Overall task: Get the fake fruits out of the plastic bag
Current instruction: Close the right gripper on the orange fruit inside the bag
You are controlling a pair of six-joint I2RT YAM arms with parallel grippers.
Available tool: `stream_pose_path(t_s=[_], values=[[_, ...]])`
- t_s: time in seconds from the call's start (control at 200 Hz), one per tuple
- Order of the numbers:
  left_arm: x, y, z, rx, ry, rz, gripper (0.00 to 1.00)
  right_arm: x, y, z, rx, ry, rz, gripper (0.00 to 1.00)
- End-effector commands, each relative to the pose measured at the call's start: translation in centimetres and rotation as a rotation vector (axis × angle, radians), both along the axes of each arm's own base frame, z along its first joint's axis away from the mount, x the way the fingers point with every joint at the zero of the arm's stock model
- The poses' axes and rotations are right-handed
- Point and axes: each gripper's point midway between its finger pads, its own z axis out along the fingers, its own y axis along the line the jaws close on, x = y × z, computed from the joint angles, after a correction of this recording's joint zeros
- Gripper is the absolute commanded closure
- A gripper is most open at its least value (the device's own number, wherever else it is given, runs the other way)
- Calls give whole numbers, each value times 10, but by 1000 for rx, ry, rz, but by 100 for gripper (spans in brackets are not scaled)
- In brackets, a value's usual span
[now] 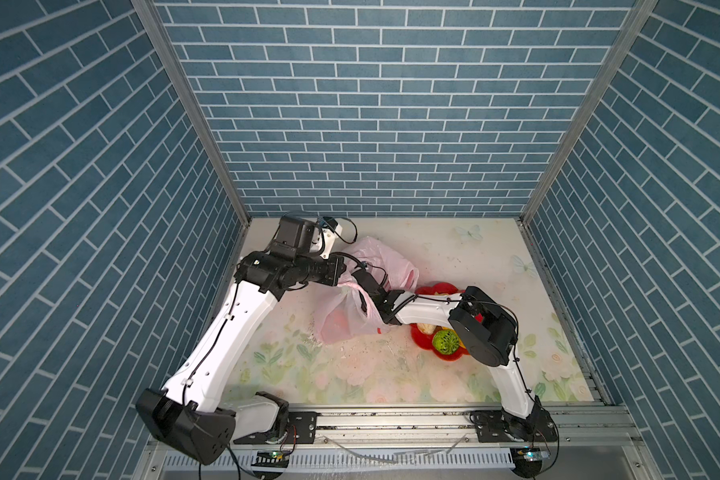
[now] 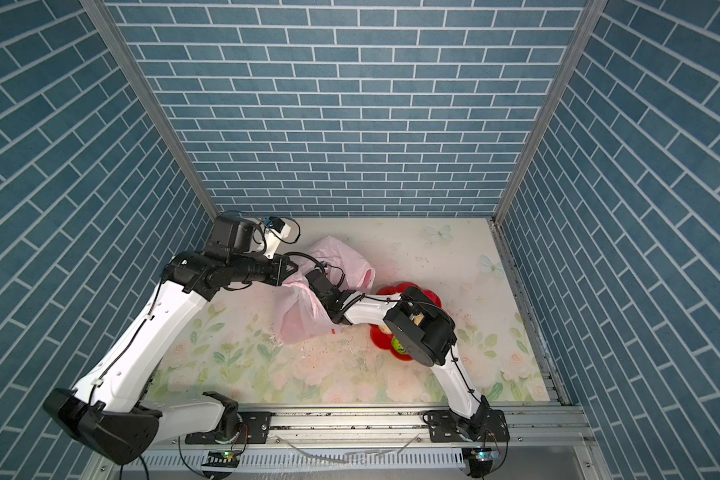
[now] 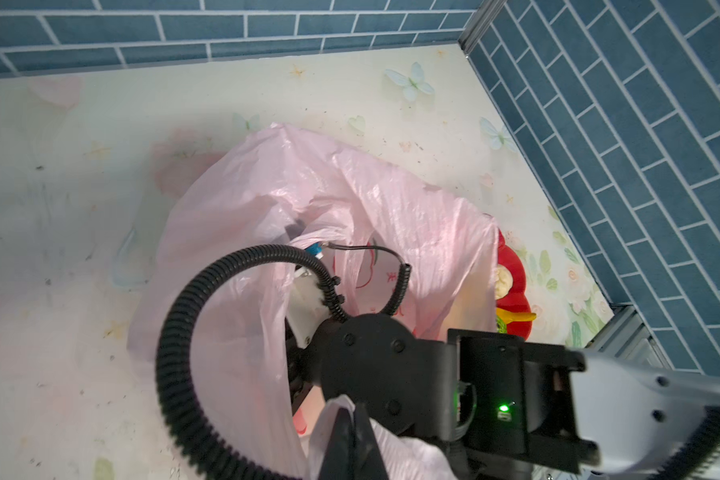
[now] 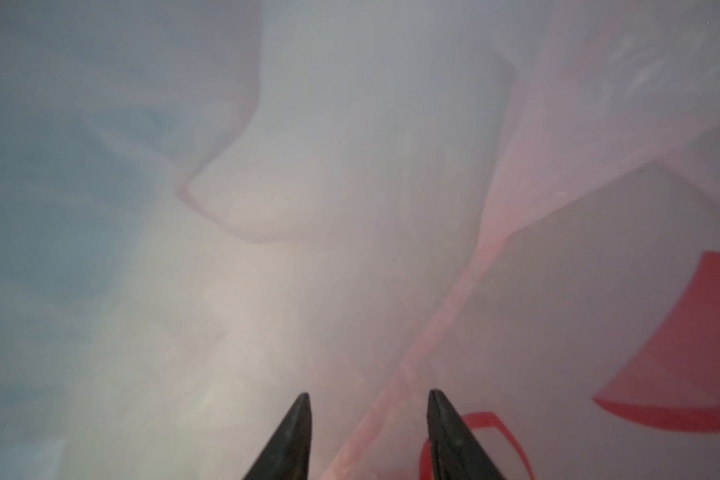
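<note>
The dark fingertips of my right gripper stand apart. Blurred pale-pink plastic bag film fills everything ahead, with red printed marks beside one fingertip.

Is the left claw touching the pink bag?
Touching. The left wrist view shows the left gripper pinched shut on a fold of the plastic bag.

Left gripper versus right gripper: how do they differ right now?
The left gripper is shut, pinching a bunched edge of the plastic bag; the right gripper has its jaws apart, with nothing visibly gripped. The left gripper sits outside the bag; the right gripper reaches inside, surrounded by plastic. Both are at the bag.
</note>
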Motion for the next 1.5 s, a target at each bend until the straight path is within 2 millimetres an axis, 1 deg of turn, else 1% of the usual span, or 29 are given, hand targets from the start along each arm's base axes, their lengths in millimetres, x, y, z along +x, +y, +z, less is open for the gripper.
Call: stream_pose_path(t_s=[0.0,0.07,0.16,0.285,0.33,0.345,0.435,0.59,0.705,0.825,1.07,1.195,1.29,1.495], values=[[-30,32,-29,90,100,86,95,-26,0,21,-30,-34,131,47],[-43,42,-36,106,113,109,93,-41,1,19,-63,-17,205,44],[-55,53,-46,118,131,142,90,-57,1,18,-87,7,286,41],[-64,63,-54,122,146,188,83,-75,-1,18,-143,11,375,38],[-66,65,-57,120,149,201,81,-80,-3,16,-174,11,398,37],[-67,65,-58,120,153,202,81,-85,-2,15,-174,28,424,37],[-69,67,-64,121,160,212,80,-100,-5,11,-208,57,497,37],[-66,69,-74,117,155,238,84,-123,-7,0,-277,100,615,36],[-63,69,-79,99,147,254,85,-133,-5,-6,-316,136,668,36],[-63,67,-82,75,141,253,86,-137,-8,-11,-349,160,678,35],[-60,63,-78,39,114,257,87,-151,-12,-5,-374,195,739,29],[-59,63,-79,29,109,260,87,-157,-17,-7,-394,223,766,28],[-58,61,-80,19,106,258,87,-167,-17,-9,-389,252,796,27],[-58,61,-80,7,100,260,87,-171,-19,-31,-429,295,797,27]])
